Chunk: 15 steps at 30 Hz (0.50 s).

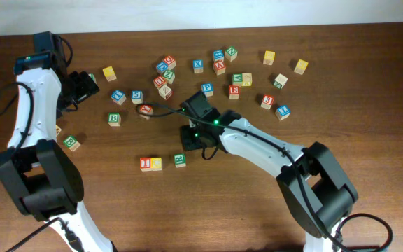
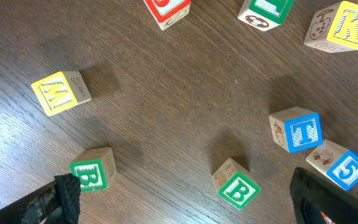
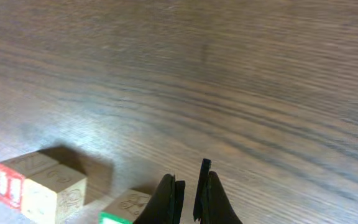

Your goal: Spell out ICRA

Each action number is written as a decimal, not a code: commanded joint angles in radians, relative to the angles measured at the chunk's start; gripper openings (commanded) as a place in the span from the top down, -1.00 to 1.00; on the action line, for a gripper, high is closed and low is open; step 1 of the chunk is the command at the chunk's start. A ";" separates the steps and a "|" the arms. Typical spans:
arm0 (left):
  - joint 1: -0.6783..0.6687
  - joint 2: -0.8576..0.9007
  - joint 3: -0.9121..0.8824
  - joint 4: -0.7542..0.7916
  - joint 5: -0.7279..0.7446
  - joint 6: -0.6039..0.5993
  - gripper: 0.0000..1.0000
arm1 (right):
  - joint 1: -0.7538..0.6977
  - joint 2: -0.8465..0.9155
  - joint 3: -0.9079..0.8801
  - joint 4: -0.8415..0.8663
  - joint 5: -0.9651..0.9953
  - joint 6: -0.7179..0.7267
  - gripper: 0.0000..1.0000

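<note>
Counter: a dark brown wood-grain counter point(image 1: 117, 203), as I see it from my remote station, strewn with small wooden alphabet cubes.
Front row: red "I" cube point(image 1: 146, 164) touching a yellow-faced cube point(image 1: 157, 164); green "R" cube point(image 1: 179, 160) just beside them to the right, not touching.
Left side: yellow "W" cube point(image 2: 61, 93) sits alone; first green "B" cube point(image 2: 92, 173) and second green "B" cube point(image 2: 236, 186) lie well apart.
Left centre: blue "T" cube point(image 2: 297, 130) near a blue "5" cube point(image 2: 344, 168).
Far right: a loose scatter, among it a red "E" cube point(image 1: 234, 91) and a red "3" cube point(image 1: 267, 101).
</note>
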 commanded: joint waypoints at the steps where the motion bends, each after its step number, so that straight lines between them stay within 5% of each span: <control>1: 0.010 0.007 0.009 0.000 0.003 0.002 -0.98 | 0.029 0.010 -0.008 0.018 -0.016 0.010 0.92; 15: 0.010 0.007 0.009 0.000 0.003 0.002 -0.98 | 0.055 0.010 -0.008 -0.006 -0.019 0.010 0.91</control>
